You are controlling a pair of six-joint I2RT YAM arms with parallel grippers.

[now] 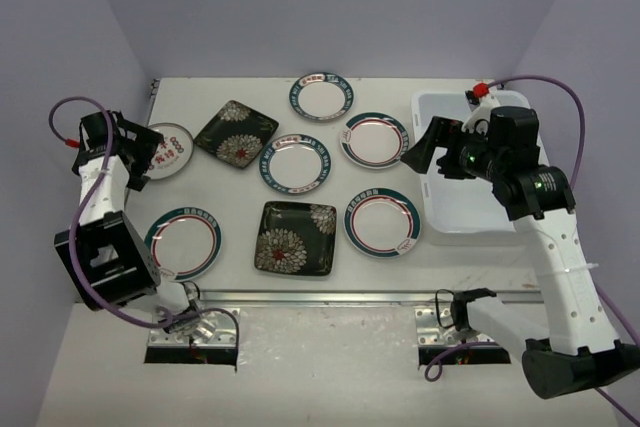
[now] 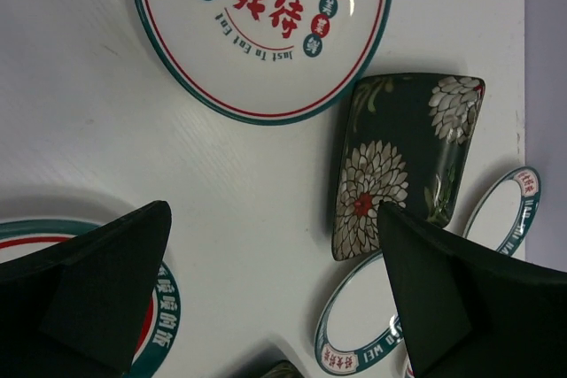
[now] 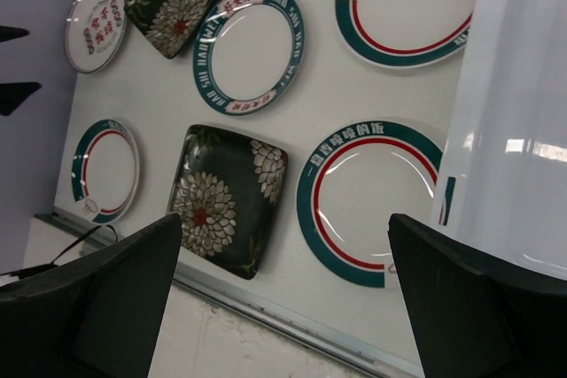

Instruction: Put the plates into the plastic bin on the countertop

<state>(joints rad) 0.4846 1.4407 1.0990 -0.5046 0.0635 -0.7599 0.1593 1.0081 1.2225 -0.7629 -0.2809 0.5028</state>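
Several plates lie on the countertop [image 1: 235, 202]. The round plate with red medallions [image 1: 165, 150] is at the left, with a square black floral plate [image 1: 236, 133] beside it. A second square floral plate [image 1: 295, 238] is at the front. Round teal-rimmed plates lie at the back [image 1: 322, 96], middle [image 1: 295, 163], right [image 1: 374, 139], front right [image 1: 382, 222] and front left [image 1: 184, 242]. The plastic bin [image 1: 470, 162] stands at the right; no plate shows in it. My left gripper [image 1: 143, 154] [image 2: 273, 210] is open and empty above the medallion plate [image 2: 266, 33]. My right gripper [image 1: 418, 152] [image 3: 285, 219] is open and empty beside the bin's left wall [image 3: 523, 112].
A metal rail [image 1: 330, 297] [image 3: 266, 307] runs along the near edge. Purple walls close in the left, back and right. In the right wrist view the front square plate [image 3: 226, 196] and the front right round plate [image 3: 372, 201] lie below the fingers.
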